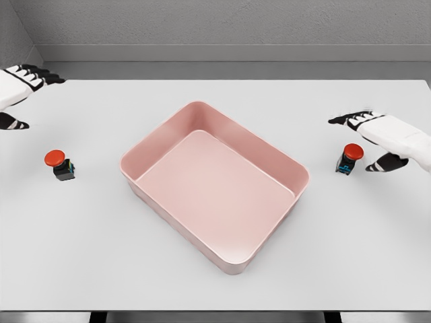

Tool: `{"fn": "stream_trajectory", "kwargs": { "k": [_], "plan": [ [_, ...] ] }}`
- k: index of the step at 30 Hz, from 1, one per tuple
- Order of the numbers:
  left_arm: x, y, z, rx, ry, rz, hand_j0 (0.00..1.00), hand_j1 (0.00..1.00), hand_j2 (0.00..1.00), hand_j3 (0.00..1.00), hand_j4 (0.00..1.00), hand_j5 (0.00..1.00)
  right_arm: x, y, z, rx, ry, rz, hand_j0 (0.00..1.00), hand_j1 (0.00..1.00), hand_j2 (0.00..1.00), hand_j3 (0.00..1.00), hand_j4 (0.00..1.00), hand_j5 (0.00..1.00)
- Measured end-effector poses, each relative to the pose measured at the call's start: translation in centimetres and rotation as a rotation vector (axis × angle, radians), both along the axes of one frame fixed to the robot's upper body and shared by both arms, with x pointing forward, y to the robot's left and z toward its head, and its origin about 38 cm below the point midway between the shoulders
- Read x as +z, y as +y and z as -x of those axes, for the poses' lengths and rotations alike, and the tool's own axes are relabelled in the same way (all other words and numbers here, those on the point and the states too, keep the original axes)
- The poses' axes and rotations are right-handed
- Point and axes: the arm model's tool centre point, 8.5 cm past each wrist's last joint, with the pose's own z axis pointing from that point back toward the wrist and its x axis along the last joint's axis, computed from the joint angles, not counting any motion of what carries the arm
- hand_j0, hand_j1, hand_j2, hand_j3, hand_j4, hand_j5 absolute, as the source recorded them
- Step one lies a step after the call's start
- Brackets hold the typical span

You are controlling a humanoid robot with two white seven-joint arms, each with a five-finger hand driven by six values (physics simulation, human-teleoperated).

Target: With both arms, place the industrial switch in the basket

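While unheld, two industrial switches (61, 164) (349, 159) beside one pink basket (269, 149).

A white table (215, 282) fills most of the view, with a grey wall (222, 23) behind it.

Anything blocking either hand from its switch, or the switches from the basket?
Nothing visible. The right hand is open beside the right switch; the left hand is open above-left of the left switch. Bare table lies between each switch and the pink basket.
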Motion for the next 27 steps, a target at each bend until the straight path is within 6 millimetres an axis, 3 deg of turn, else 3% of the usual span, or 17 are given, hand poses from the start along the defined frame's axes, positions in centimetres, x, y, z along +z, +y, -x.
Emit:
{"fn": "stream_trajectory", "kwargs": {
  "k": [3,6,13,17,21,27],
  "plan": [
    [-0.3,0.4,0.4,0.000,0.011,-0.067,1.00,1.00,1.00,1.00,1.00,1.00,-0.8,-0.2,0.1,-0.011,0.109,0.051,1.00,1.00,1.00,1.00,1.00,1.00],
    [-1.1,-0.7,1.1,-0.045,0.023,-0.125,1.00,1.00,1.00,1.00,1.00,1.00,-0.6,-0.3,-0.5,-0.046,0.178,0.081,1.00,1.00,1.00,1.00,1.00,1.00],
    [-1.9,-2.3,2.2,-0.103,0.057,-0.213,1.00,1.00,1.00,1.00,1.00,1.00,1.7,-1.1,-2.9,-0.127,0.171,0.074,1.00,1.00,1.00,1.00,1.00,1.00],
    [-2.5,-3.1,2.7,-0.131,0.072,-0.275,1.00,1.00,1.00,1.00,1.00,1.00,1.6,-0.2,-3.9,-0.133,0.172,0.048,1.00,1.00,1.00,1.00,1.00,1.00],
    [-2.8,-3.5,3.3,-0.157,0.078,-0.328,1.00,1.00,1.00,1.00,1.00,1.00,0.5,1.2,-4.1,-0.107,0.198,0.042,1.00,1.00,1.00,1.00,1.00,1.00],
    [-3.5,-4.1,3.9,-0.185,0.078,-0.400,1.00,1.00,1.00,1.00,1.00,1.00,-0.8,1.6,-4.0,-0.099,0.229,0.048,1.00,1.00,1.00,1.00,1.00,1.00]
  ]
}}
